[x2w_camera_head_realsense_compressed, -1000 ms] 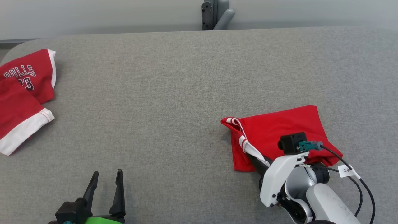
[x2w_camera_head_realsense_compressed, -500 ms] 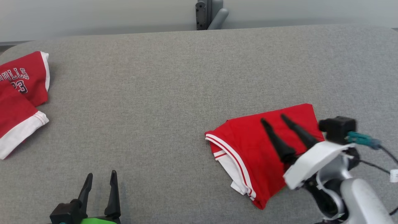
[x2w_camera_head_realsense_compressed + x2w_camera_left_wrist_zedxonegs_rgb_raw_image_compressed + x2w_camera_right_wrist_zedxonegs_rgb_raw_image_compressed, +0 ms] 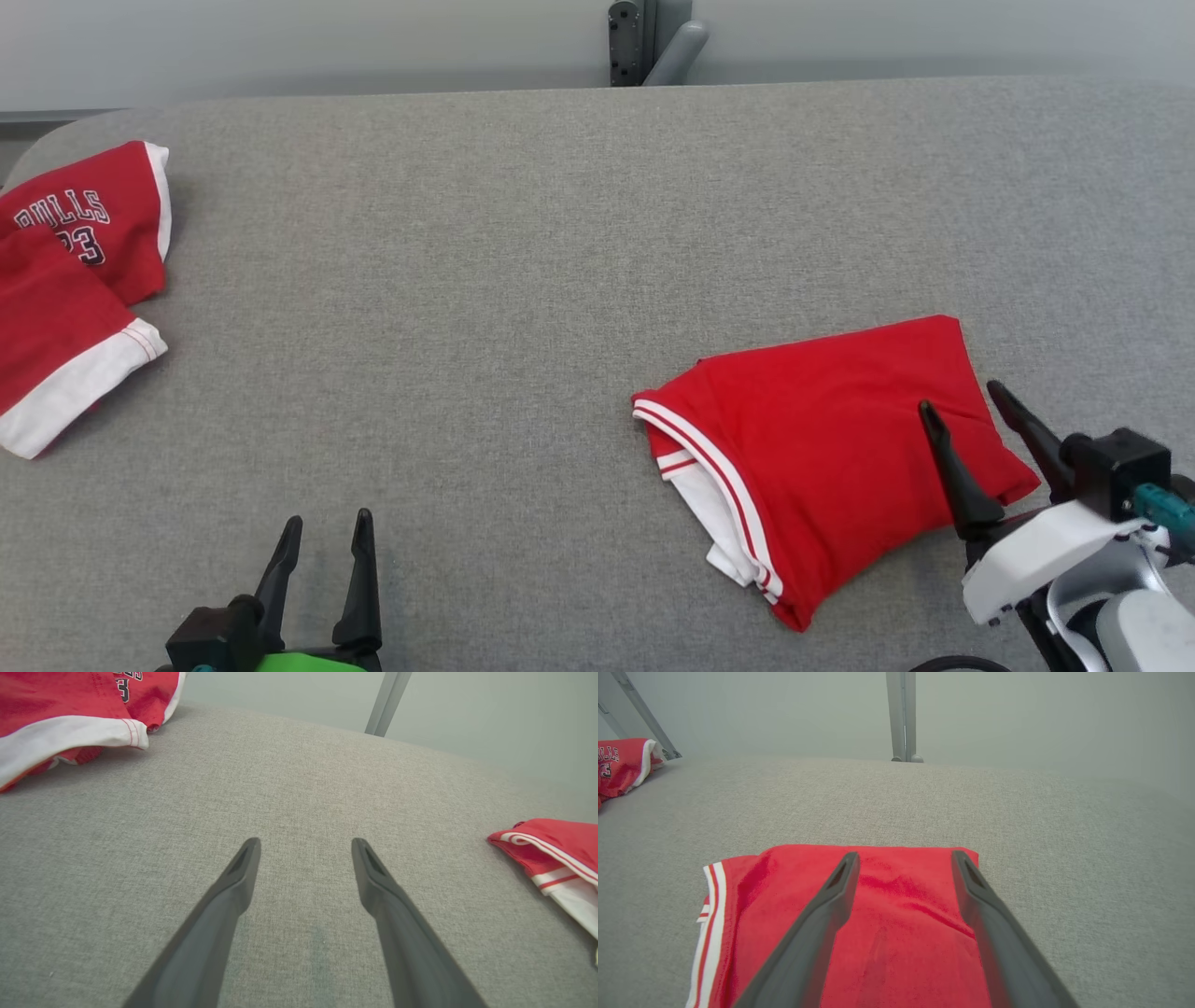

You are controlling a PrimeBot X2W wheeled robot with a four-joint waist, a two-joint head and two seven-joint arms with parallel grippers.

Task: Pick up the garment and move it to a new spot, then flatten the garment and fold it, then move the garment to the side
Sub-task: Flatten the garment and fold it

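Now: folded red garment (image 3: 831, 448) lying flat, nothing held.
Garment sits on the table (image 3: 523, 280) right half, toward the near edge, striped hem facing left. Over its right edge: right gripper (image 3: 958, 396), jaws spread, gripping nothing. Also spread: left gripper (image 3: 328, 516), near edge, well apart. Second red jersey (image 3: 75, 280) at far-left corner.

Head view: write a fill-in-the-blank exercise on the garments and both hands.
The folded garment lies on a ____ table. The right hand, above that garment, has its jaws ____. The left hand holds ____. A second garment lies at the table's far ____ edge.
Missing words: grey; open; nothing; left.
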